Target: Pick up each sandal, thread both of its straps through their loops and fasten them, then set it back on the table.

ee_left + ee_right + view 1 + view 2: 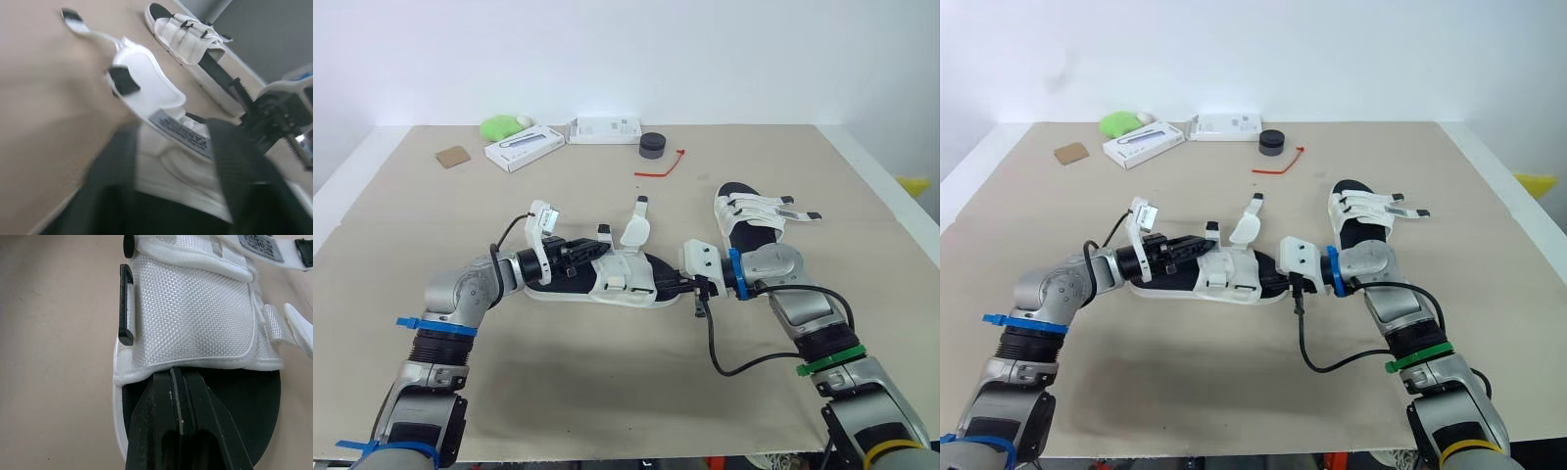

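Sandal (607,279) lies mid-table, both straps flapped open, second sandal (749,217) just behind it. Right wrist view gets the black loop (126,303) up close. Both forearms reach inward, low: left claw (592,257) opens over the white upper, right claw (178,377) pinched together over the footbed

Along the beige counter's (607,392) far edge sit a brown cardboard square (453,157), a green soft lump (499,126), two flat white boxes (523,147) (605,129), a black round puck (652,145) and a thin red tie (662,168).
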Action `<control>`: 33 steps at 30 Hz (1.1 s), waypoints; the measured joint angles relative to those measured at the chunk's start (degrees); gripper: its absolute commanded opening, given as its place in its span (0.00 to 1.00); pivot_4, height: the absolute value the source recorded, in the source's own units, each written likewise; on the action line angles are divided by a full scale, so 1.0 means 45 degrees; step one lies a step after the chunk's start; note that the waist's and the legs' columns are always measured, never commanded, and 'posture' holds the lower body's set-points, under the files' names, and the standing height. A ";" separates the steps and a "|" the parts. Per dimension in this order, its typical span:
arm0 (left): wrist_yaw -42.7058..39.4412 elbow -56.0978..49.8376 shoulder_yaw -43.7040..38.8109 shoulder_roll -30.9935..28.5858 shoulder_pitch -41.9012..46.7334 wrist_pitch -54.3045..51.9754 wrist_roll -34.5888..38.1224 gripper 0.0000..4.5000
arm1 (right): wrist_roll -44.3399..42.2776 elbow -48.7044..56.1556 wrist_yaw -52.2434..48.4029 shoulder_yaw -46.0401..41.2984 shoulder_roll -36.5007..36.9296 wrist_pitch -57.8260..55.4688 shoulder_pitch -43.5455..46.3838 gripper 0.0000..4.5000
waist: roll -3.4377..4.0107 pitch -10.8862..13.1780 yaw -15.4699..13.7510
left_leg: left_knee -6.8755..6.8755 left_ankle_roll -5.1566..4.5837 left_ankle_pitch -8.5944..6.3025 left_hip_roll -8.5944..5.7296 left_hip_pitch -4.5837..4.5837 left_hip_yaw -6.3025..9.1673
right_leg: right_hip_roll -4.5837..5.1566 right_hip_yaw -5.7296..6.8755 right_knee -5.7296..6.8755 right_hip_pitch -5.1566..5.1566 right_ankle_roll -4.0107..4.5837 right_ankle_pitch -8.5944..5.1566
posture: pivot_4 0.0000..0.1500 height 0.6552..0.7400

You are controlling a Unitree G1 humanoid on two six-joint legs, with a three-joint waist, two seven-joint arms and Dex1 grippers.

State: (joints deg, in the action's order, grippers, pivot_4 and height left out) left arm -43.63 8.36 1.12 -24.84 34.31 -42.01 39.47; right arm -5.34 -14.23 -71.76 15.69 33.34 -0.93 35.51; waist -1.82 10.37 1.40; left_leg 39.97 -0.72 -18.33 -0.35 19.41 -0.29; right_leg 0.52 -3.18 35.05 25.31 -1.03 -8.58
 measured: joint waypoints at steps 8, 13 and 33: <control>-0.1312 0.0719 0.0123 -0.0291 0.1160 0.5484 -0.2962 0.82 | 0.0008 -0.0006 0.0001 -0.0012 0.0009 -0.0019 0.0011 0.00 | -0.0006 0.0003 -0.0012 | 0.0001 0.0007 0.0004 -0.0001 0.0010 -0.0002 | 0.0000 0.0005 -0.0013 -0.0001 -0.0011 0.0004 | 1.00 1.00; -0.2539 0.1032 0.0728 -0.0153 0.1899 0.7920 -0.4230 0.82 | 0.0003 -0.0006 -0.0019 -0.0008 -0.0004 -0.0002 0.0014 0.00 | -0.0003 0.0001 0.0010 | 0.0000 0.0003 -0.0009 0.0002 0.0003 -0.0025 | 0.0000 -0.0017 -0.0014 -0.0001 -0.0007 0.0004 | 1.00 1.00; -0.4638 0.6807 0.2243 0.0398 0.2985 1.0346 -0.7040 0.01 | -0.0007 0.0146 0.0166 -0.0011 -0.0012 -0.0143 -0.0066 0.00 | -0.0006 0.0001 0.0013 | 0.0001 -0.0016 -0.0017 0.0006 0.0011 -0.0032 | -0.0016 -0.0014 -0.0012 0.0005 -0.0056 -0.0022 | 1.00 1.00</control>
State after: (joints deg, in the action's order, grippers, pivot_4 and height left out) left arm -64.50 38.99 11.21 -23.05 47.75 4.54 7.79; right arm -5.37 -13.57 -71.02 15.64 33.29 -1.57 35.22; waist -1.85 10.38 1.46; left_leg 39.97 -0.79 -18.41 -0.32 19.46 -0.43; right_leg 0.45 -3.25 35.00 25.33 -1.28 -8.67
